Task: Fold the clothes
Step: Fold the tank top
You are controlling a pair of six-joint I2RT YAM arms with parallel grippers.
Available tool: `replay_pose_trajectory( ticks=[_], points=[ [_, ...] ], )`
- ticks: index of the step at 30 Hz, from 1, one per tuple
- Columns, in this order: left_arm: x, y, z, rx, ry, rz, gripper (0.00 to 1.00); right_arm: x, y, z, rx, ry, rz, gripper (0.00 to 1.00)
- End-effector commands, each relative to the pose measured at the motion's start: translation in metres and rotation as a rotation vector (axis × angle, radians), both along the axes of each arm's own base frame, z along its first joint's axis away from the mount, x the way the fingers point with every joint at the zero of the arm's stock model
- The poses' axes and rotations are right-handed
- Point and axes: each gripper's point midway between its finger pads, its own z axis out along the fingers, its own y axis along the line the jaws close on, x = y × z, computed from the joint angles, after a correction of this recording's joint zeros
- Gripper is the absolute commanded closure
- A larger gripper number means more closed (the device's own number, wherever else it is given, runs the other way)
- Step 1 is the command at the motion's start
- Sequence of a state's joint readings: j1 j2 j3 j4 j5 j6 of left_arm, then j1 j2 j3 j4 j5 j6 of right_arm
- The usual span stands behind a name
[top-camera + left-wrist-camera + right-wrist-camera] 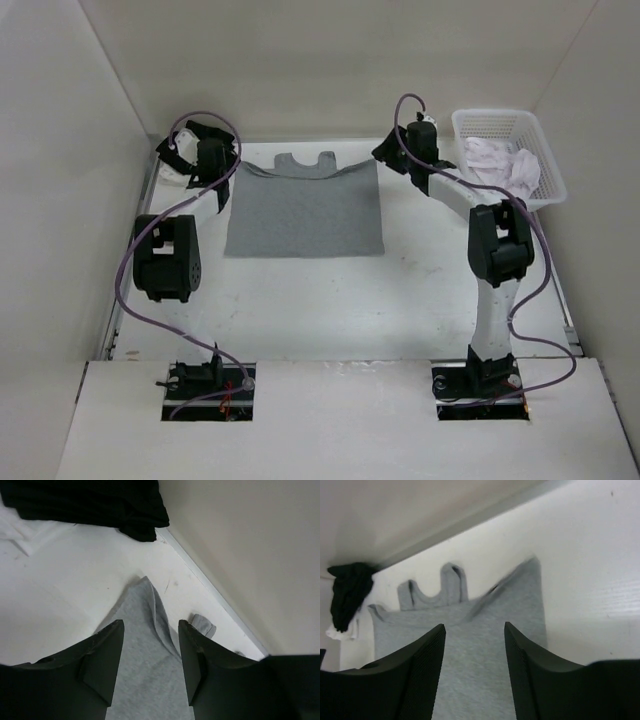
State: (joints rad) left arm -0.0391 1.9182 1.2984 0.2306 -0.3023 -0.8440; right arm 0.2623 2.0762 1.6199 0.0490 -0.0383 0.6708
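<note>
Grey knit, soft and limp, is judged light and easily rumpled; it is best taken by its corners or hem. The tank top [303,212] is spread flat on the worktop [330,310]. Over its far corners the left claw [150,624] and right claw [474,625] are seen half open, nothing held.

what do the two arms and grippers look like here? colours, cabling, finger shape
Both arms match: white tubular links with chunky black joint housings, seen on the left arm and right arm. A thin purple cable loops loosely along each arm. The left gripper and right gripper each have two broad, matte black tapering fingers; the right one's show fine ribbing. No markings legible.
</note>
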Motion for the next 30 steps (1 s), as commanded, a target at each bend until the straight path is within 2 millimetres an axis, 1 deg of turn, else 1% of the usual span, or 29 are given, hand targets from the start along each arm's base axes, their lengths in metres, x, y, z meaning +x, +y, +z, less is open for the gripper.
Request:
replay_pose_trajectory(
  ticks=[1,2,3,4,5,6,7,8,9,10,11,13,15,17,20,22,26,30],
  points=[
    [-0.024,-0.001,0.08,0.031,-0.186,-0.015,0.54,-0.01,0.0,0.038,0.036,-0.072,-0.002,0.44],
    [-0.042,-0.008,0.078,0.03,-0.186,-0.019,0.54,-0.022,-0.002,0.038,0.033,-0.069,-0.001,0.45],
    [-0.058,-0.014,0.073,0.027,-0.181,-0.029,0.55,-0.036,-0.006,0.036,0.032,-0.069,-0.006,0.49],
    [-0.079,-0.023,0.063,0.025,-0.169,-0.047,0.57,-0.051,-0.011,0.034,0.035,-0.072,-0.012,0.56],
    [-0.105,-0.031,0.047,0.025,-0.145,-0.067,0.57,-0.069,-0.01,0.029,0.035,-0.071,-0.001,0.66],
    [-0.127,-0.033,0.032,0.018,-0.119,-0.07,0.58,-0.088,-0.006,0.025,0.042,-0.074,0.01,0.8],
    [-0.143,-0.033,0.019,0.004,-0.098,-0.065,0.59,-0.107,-0.004,0.017,0.055,-0.065,0.012,0.93],
    [-0.161,-0.032,0.004,-0.018,-0.074,-0.06,0.6,-0.124,0.0,0.009,0.071,-0.053,0.023,0.98],
    [-0.178,-0.031,-0.009,-0.034,-0.051,-0.065,0.6,-0.143,0.004,0.0,0.077,-0.04,0.036,1.0],
    [-0.194,-0.03,-0.022,-0.051,-0.022,-0.079,0.61,-0.157,0.007,-0.007,0.085,-0.034,0.04,1.0],
    [-0.207,-0.024,-0.032,-0.067,0.003,-0.076,0.61,-0.167,0.008,-0.011,0.087,-0.03,0.043,1.0],
    [-0.227,-0.017,-0.047,-0.106,0.034,-0.075,0.58,-0.191,0.013,-0.022,0.082,-0.016,0.063,0.95],
    [-0.237,-0.01,-0.059,-0.137,0.055,-0.075,0.56,-0.209,0.017,-0.029,0.074,-0.011,0.083,0.92],
    [-0.242,-0.006,-0.07,-0.178,0.077,-0.077,0.55,-0.224,0.017,-0.037,0.071,0.003,0.096,0.86],
    [-0.239,-0.006,-0.08,-0.223,0.086,-0.09,0.51,-0.239,0.012,-0.052,0.059,0.023,0.094,0.73],
    [-0.233,-0.009,-0.082,-0.243,0.072,-0.102,0.51,-0.247,0.007,-0.063,0.058,0.04,0.088,0.66],
    [-0.23,-0.01,-0.096,-0.268,0.103,-0.105,0.51,-0.256,0.001,-0.084,0.068,0.085,0.067,0.56],
    [-0.23,-0.008,-0.106,-0.266,0.133,-0.09,0.6,-0.25,-0.008,-0.094,0.1,0.117,0.012,0.47]
  ],
)
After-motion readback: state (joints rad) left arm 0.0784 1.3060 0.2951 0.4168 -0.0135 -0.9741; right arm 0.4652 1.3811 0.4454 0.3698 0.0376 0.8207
